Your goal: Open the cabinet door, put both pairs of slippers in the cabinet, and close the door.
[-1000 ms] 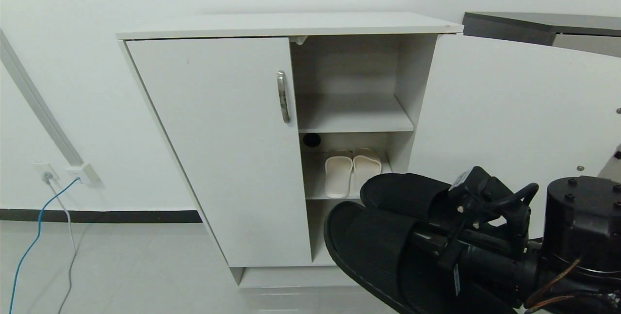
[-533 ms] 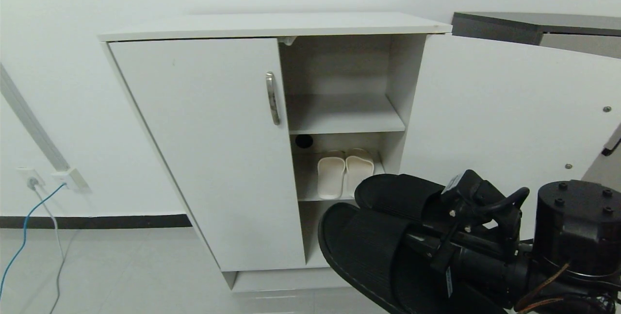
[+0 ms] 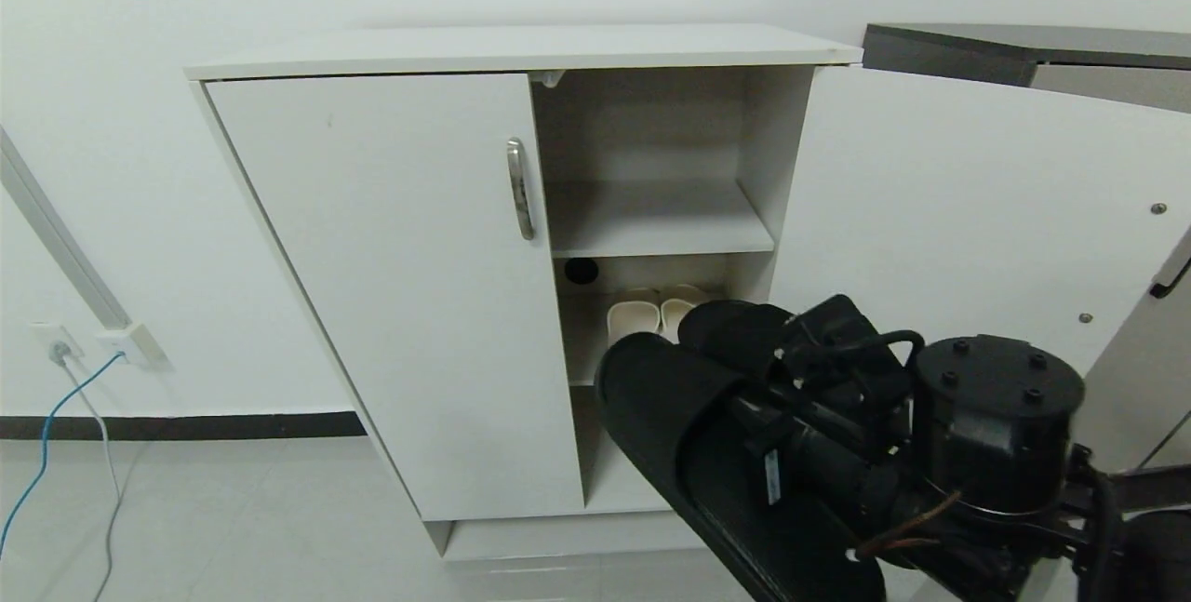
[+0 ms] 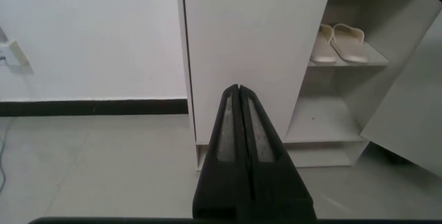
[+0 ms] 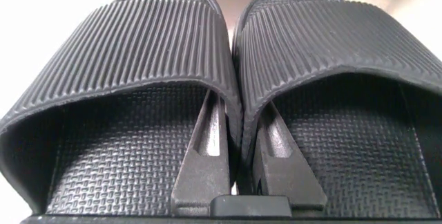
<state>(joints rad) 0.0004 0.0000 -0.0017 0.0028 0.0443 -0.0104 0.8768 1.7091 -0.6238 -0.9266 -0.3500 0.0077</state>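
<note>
The white cabinet [image 3: 521,48] stands against the wall with its right door [image 3: 968,211] swung open and its left door [image 3: 391,286] closed. A pair of white slippers [image 3: 651,314] [image 4: 338,41] lies on the middle shelf. My right gripper [image 3: 772,388] [image 5: 235,162] is shut on the touching inner edges of a pair of black slippers [image 3: 707,434] [image 5: 166,65], held side by side in front of the open compartment, toes toward the cabinet. My left gripper [image 4: 238,96] is shut and holds nothing, low in front of the closed left door.
The upper shelf [image 3: 651,220] and bottom shelf [image 4: 324,120] are bare. A dark grey counter [image 3: 1023,48] stands behind the open door. A wall socket with cables [image 3: 56,346] is at the left, above the tiled floor [image 4: 97,169].
My right arm has carried the black slippers forward toward the open compartment, so they now cover part of the white pair. The head view shifted, mostly before half a second ago.
</note>
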